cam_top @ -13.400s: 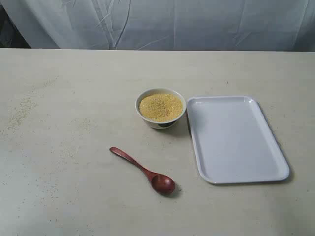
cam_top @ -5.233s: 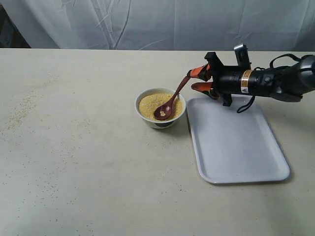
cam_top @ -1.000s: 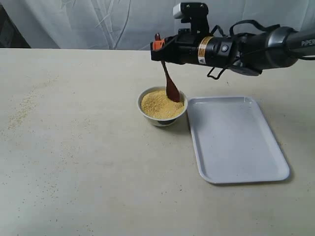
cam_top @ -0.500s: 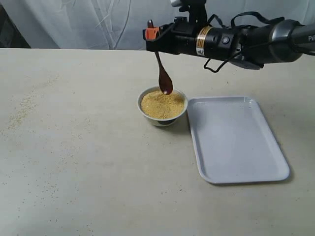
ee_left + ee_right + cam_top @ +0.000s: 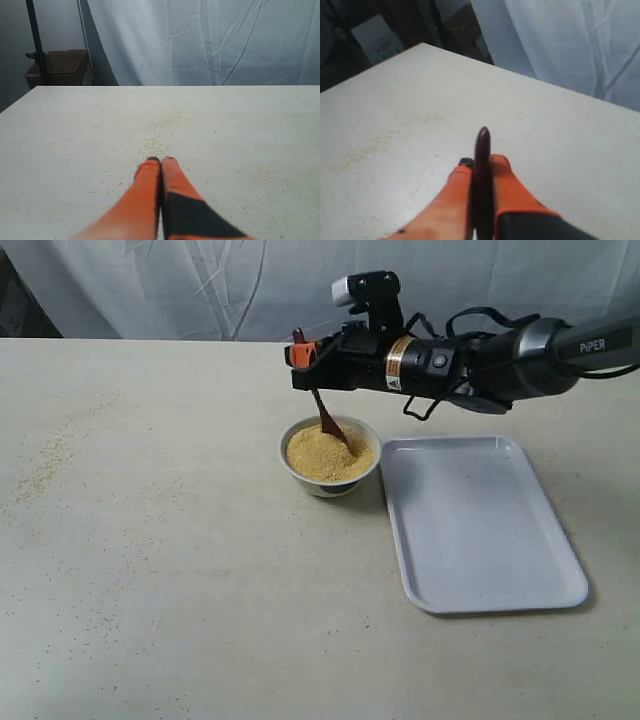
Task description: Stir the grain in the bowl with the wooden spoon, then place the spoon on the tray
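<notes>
Pale table (image 5: 150, 590), wooden spoon (image 5: 326, 422) near-upright in right end effector (image 5: 299, 351), head in grain (image 5: 318, 457)

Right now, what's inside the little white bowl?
The bowl holds yellow grain, with the wooden spoon poking down into it. The tip of the spoon's head is sunk in and hidden, and grain covers the bowl's bottom.

The black tubular right arm (image 5: 505, 348) is wearing a yellowish band (image 5: 397, 350) by its wrist, white lettering (image 5: 585, 344) (apparently "PiPER"), looping black cables (image 5: 487, 311) and a pale camera block (image 5: 362, 288) on top. The right gripper (image 5: 300, 352) and left gripper (image 5: 160, 161) are showing orange fingers (image 5: 142, 200), partly black-padded.
</notes>
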Controlling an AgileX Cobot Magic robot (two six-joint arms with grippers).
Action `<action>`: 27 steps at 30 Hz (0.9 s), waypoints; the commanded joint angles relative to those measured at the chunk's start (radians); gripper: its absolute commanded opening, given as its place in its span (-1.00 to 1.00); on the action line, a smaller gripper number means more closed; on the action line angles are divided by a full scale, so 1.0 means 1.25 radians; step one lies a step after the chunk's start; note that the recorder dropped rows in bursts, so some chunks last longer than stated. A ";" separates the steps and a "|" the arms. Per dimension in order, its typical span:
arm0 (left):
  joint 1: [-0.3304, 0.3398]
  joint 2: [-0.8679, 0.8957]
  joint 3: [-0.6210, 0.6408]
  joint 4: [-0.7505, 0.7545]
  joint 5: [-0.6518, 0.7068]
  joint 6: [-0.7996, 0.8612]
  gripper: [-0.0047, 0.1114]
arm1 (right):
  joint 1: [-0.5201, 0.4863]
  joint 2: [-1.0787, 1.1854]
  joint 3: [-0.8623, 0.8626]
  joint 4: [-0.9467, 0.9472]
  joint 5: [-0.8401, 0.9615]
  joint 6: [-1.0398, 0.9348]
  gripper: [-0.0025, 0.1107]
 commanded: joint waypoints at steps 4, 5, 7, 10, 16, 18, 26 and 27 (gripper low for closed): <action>0.001 -0.003 0.001 0.002 -0.001 0.000 -0.92 | -0.004 -0.074 -0.001 0.044 0.091 -0.108 -0.96; 0.001 -0.003 0.001 0.002 -0.001 0.000 -0.92 | -0.004 -0.074 -0.001 0.060 0.109 -0.119 -0.96; 0.001 -0.003 0.001 0.002 -0.001 0.000 -0.92 | -0.004 -0.058 -0.001 0.068 0.120 -0.130 -0.96; 0.001 -0.003 0.001 0.002 -0.001 0.000 -0.92 | -0.002 -0.021 -0.001 0.070 0.117 -0.128 -0.96; 0.001 -0.003 0.001 0.002 -0.001 0.000 -0.92 | 0.021 0.001 -0.001 0.005 0.019 0.001 -0.96; 0.001 -0.003 0.001 0.002 -0.001 0.000 -0.92 | 0.021 -0.015 -0.001 -0.012 -0.005 0.018 -0.96; 0.001 -0.003 0.001 0.002 -0.001 0.000 -0.92 | 0.020 -0.114 -0.001 -0.069 0.093 -0.021 -0.96; 0.001 -0.003 0.001 0.002 -0.001 0.000 -0.92 | 0.020 -0.114 -0.001 -0.069 0.106 -0.021 -0.96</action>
